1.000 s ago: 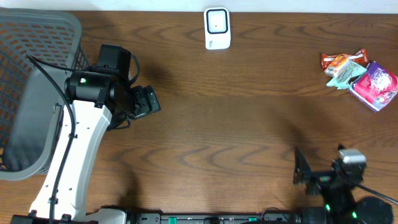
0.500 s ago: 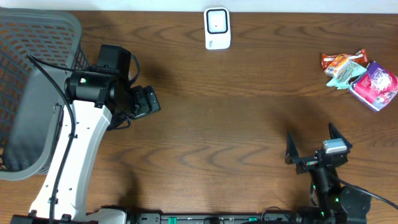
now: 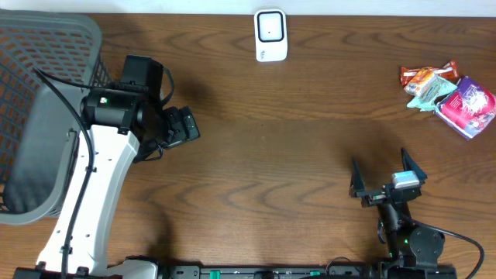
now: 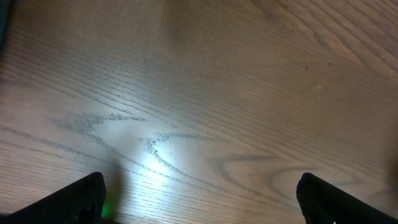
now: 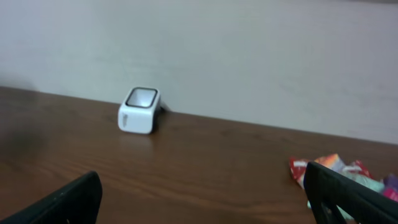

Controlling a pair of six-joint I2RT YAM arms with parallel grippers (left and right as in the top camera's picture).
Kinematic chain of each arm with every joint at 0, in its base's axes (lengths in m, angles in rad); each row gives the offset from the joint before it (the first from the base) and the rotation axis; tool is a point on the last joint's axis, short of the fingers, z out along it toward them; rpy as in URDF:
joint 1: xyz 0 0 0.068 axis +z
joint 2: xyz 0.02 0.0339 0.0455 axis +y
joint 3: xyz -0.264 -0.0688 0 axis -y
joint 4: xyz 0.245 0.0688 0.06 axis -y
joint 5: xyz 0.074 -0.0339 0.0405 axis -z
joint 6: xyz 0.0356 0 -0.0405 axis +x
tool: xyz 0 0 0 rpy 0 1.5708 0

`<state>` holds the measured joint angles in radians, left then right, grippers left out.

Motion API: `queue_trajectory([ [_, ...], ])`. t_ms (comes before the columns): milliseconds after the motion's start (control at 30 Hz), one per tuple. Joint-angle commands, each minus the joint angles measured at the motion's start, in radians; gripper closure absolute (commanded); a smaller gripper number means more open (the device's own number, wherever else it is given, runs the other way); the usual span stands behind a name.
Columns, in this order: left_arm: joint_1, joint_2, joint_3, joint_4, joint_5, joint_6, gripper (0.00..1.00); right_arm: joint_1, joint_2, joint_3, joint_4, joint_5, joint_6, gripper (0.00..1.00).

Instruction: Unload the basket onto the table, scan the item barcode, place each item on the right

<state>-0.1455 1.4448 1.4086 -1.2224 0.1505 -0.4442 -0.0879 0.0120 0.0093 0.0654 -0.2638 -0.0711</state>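
Though half off-frame, snack packets (image 5: 326, 163)

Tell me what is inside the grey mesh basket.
In the grey mesh basket only bare floor and walls show; no item is visible. The white left arm and its black cable cover the right side, and the frame cuts off its left part.

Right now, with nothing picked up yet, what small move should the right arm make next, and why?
Probably swing the right gripper forward and to its right, toward the snack packets. Its jaws stand open and empty, the packets lie untouched at the far right, and the scanner at the far edge has nothing to read until one is held.
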Motion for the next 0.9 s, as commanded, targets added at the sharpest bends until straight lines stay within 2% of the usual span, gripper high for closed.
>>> queue_trajectory([
  [0,0.003,0.003,0.007,0.000,-0.010,0.006,0.02,-0.019,-0.006,-0.004,-0.016,0.039,-0.012,0.01],
  [133,0.003,0.003,0.007,0.000,-0.010,0.006,0.02,-0.046,-0.006,-0.004,-0.130,0.051,-0.011,0.01],
  [667,0.003,0.003,0.007,0.000,-0.010,0.006,0.02,-0.071,-0.006,-0.003,-0.137,0.148,-0.012,0.01],
  [867,0.003,0.003,0.007,0.000,-0.010,0.006,0.02,-0.070,-0.006,-0.003,-0.137,0.150,0.068,0.01],
])
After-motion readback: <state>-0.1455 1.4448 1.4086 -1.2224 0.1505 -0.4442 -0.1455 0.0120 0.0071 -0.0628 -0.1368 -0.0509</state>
